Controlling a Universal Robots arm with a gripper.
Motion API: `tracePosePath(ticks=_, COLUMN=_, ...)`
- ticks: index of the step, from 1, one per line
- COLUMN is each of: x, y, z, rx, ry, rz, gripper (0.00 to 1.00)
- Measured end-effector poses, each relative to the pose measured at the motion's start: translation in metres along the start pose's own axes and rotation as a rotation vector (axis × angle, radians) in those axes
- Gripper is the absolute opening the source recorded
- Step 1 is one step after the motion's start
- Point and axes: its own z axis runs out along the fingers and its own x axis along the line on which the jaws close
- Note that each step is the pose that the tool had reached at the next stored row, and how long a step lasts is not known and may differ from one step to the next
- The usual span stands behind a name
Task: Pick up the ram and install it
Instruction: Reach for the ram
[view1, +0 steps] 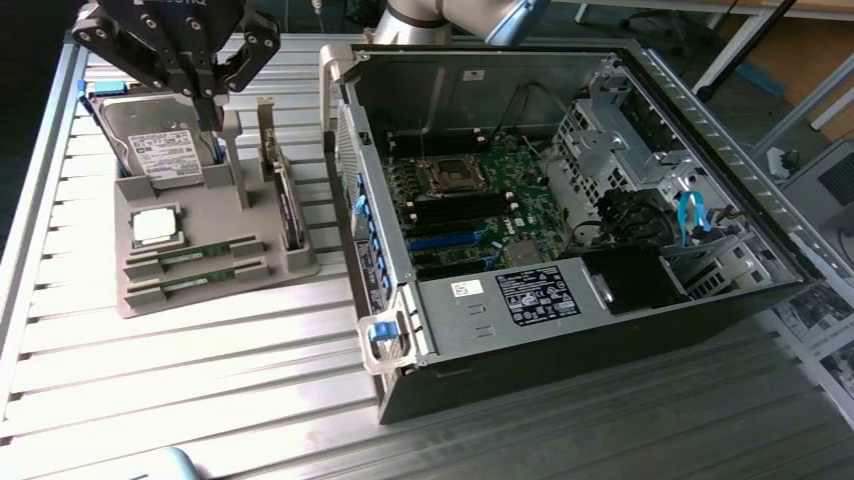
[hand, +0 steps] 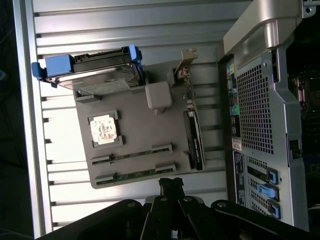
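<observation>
Claw (view1: 207, 118) clenched, empty — hangs over the grey holder (view1: 220, 220) at the tabletop's (view1: 160, 380) edge, exterior view's left. Two ram sticks (view1: 198, 253) lie slotted in it.

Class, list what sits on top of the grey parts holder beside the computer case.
On the holder: a hard drive, a silver CPU chip, two ram sticks lying in slots and an upright expansion card. The holder's surface under the drive is covered.
</observation>
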Motion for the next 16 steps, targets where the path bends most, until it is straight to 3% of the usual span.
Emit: tracePosePath(ticks=16, x=-0.001, y=-0.0141, z=-0.0006, rx=0.0000, ry=0.0000, rz=0.000, gripper=0.11)
